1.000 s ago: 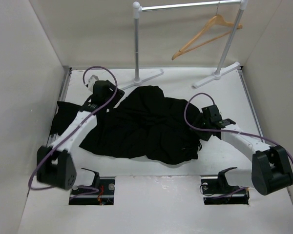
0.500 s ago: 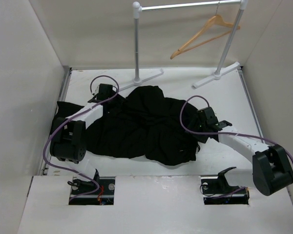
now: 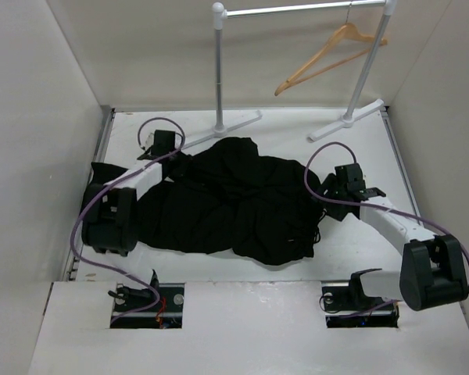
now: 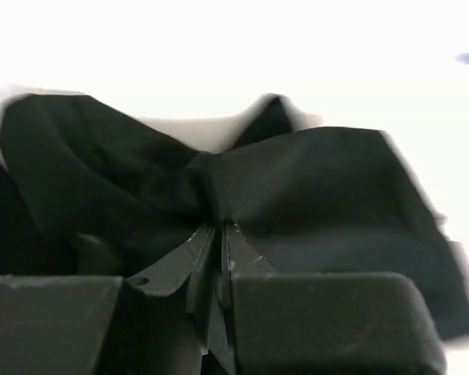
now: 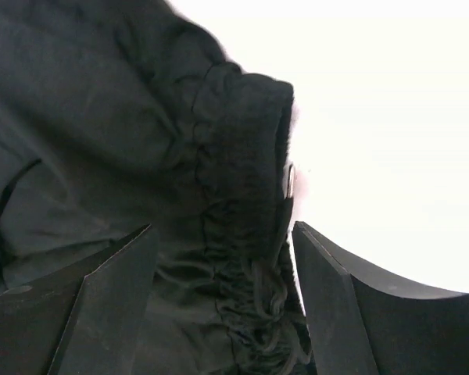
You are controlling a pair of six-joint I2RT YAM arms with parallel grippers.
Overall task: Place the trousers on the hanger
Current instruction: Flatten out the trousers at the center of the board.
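Trousers [image 3: 234, 203] still heaped centre-frame, but we've now got the left gripper [image 4: 219, 228] pinching a fold, the right gripper [image 5: 223, 228] eased back wide open, so a lift looks close.

The trousers [image 3: 234, 199] are plain black soft cloth, lying in a crumpled, wrinkled heap across the middle of the white bench [image 3: 289, 137]. A fold at the heap's back edge, left of centre, is pinched between the left fingers [image 4: 195, 262]. A gathered, ribbed band at its right edge lies between the spread right fingers [image 5: 102, 312]. The hanger [image 3: 322, 51], light-brown wood, hangs tilted by its hook from the rail [image 3: 297, 9] behind, well apart.
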